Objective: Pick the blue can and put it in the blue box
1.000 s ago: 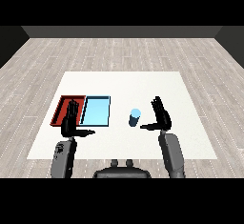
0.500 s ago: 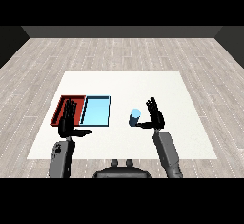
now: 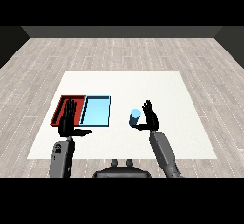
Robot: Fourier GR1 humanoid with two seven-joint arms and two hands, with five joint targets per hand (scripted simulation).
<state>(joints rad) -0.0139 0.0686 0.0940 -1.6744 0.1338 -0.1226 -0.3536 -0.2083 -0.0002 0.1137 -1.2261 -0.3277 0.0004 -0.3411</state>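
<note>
Here, your blue can [image 3: 135, 117] stands upright on the white surface [image 3: 167, 89], well to the right of the blue tray [image 3: 96, 110] and apart from it. It looks like a small, rigid cylinder, probably light and smooth-sided, so it could slip or tip if you nudge it near the top. Take it round the middle of its side wall, thumb on one side and fingers on the other, and keep it upright as you lift.

Your right robot hand [image 3: 151, 117] is just beside the can on its right, fingers straight and spread, palm turned toward it. It has hold of nothing; whether it touches the can you cannot tell from this view. You would need to close around the can before any lift.

Your left robot hand [image 3: 69, 120] hovers over the near edge of the red tray [image 3: 62, 107], fingers straight, thumb out to the side, carrying nothing. The red tray lies directly left of the blue one, the two touching side by side.
</note>
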